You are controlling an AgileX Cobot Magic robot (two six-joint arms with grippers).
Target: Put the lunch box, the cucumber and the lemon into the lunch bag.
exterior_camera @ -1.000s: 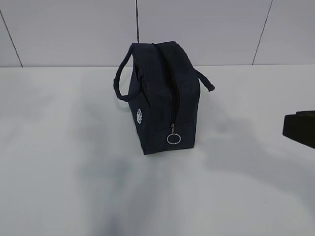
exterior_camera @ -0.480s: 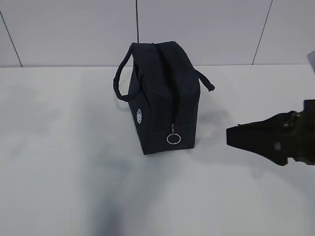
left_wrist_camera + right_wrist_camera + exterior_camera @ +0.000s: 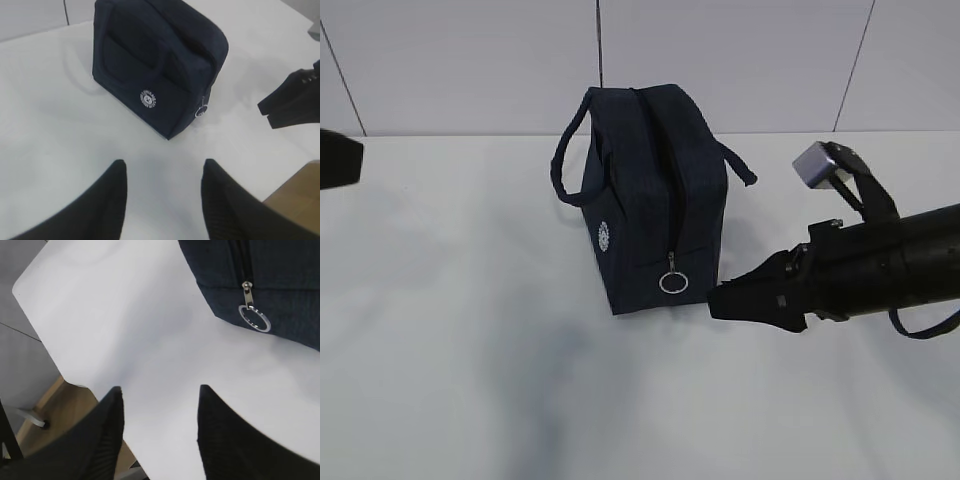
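The dark navy lunch bag (image 3: pixel 650 200) stands upright mid-table, its zipper closed and the silver ring pull (image 3: pixel 673 282) hanging low on the near end. My right gripper (image 3: pixel 718 300) is just right of the bag's lower near corner, pointing at it. In the right wrist view, the right gripper (image 3: pixel 159 390) is open and empty, short of the ring pull (image 3: pixel 254 319). My left gripper (image 3: pixel 162 167) is open and empty over bare table, well to the left of the bag (image 3: pixel 155 65). Only its dark tip (image 3: pixel 340 160) shows at the exterior view's left edge. The lunch box, cucumber and lemon are out of view.
The white table (image 3: pixel 470 350) meets a pale panelled wall (image 3: pixel 470 60) behind the bag. Both loop handles (image 3: pixel 565 165) droop outward at the bag's sides. The table's edge and a wooden floor (image 3: pixel 65 410) show below the right gripper.
The right arm has swept in from the right edge to just beside the bag's near corner. The left arm's tip has come into view at the left edge. The bag has not moved.
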